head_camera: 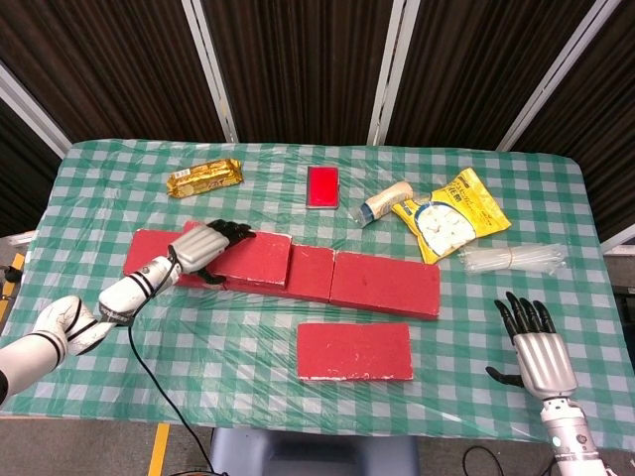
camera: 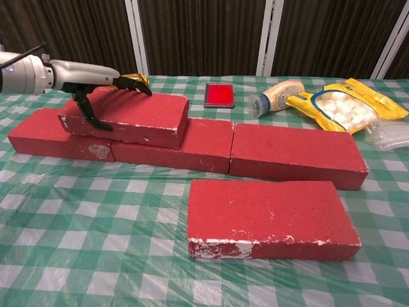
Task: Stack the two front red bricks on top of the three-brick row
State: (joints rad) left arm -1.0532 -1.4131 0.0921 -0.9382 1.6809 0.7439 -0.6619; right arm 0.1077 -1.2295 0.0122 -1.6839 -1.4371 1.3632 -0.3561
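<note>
The first brick (camera: 124, 118) is gripped by the left hand (camera: 89, 77), fingers (camera: 131, 82) curled over it, atop the row (camera: 211, 146)'s left end; release is called for next, then the front brick (camera: 271, 217) fetched by the idle, spread-fingered right hand (head_camera: 536, 357).

Looks like a staged robot test area, not a home: a desk (head_camera: 89, 159) under a green checked cloth sealed in clear plastic, backed by dark slatted wall panels (head_camera: 298, 59) with pale metal frames, yellow floor tape (head_camera: 159, 448) and a loose black cable (head_camera: 159, 397).
</note>
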